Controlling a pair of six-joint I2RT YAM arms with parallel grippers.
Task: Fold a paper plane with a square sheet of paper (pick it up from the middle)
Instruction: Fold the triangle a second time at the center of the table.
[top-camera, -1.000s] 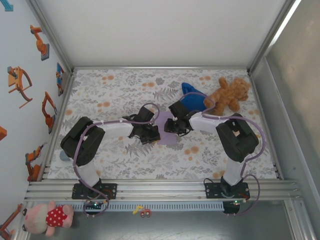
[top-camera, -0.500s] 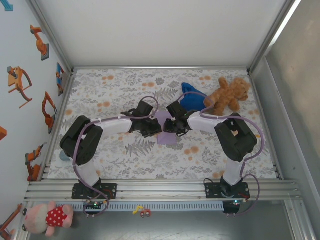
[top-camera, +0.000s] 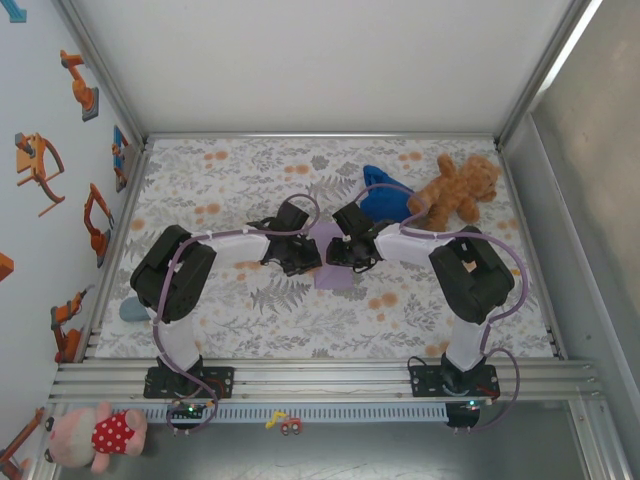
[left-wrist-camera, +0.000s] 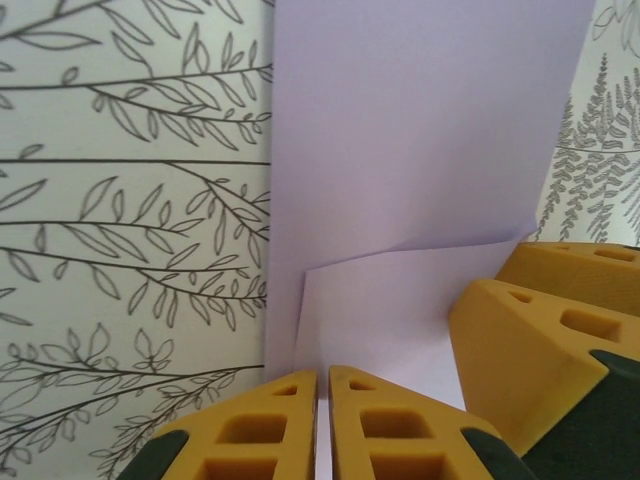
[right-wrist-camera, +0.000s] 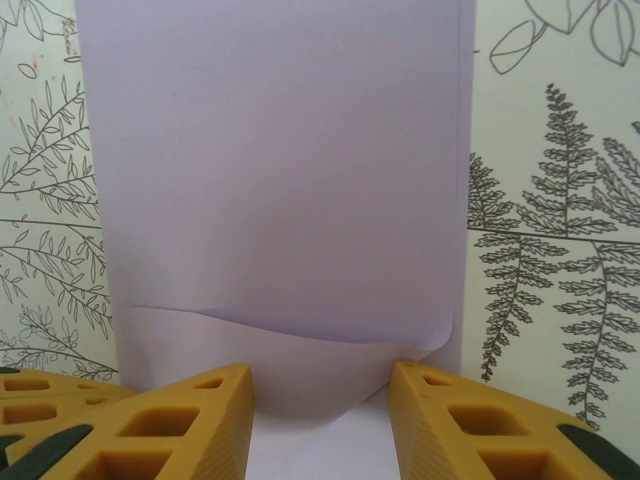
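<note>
Two tools are meeting nose to nose at the middle of the desk, over the square sheet of paper.

The left tool is clenched. Its yellow fingers are pressing together with only a hairline between them. A raised lavender flap is running down into that line, so the tool is looking pinched on the paper's edge. In the left wrist view the right tool's fingers are crowding in just beside it, resting on the same flap.

The right tool is released. Its two fingers are standing apart, with the sheet's curling near edge lifting between them.

Beyond both tools the paper is lying flat on the leaf-printed desk. In the right wrist view it is showing as a tall strip, and a second edge is running just beside its right edge, like two layers. From overhead, the lavender is showing between the two tools and sticking out toward the near side.

Both arms are bending inward from their bases at the near rail. Just behind the right tool a deep blue cloth is lying on the desk. A brown teddy bear is lying against its far right side.
</note>
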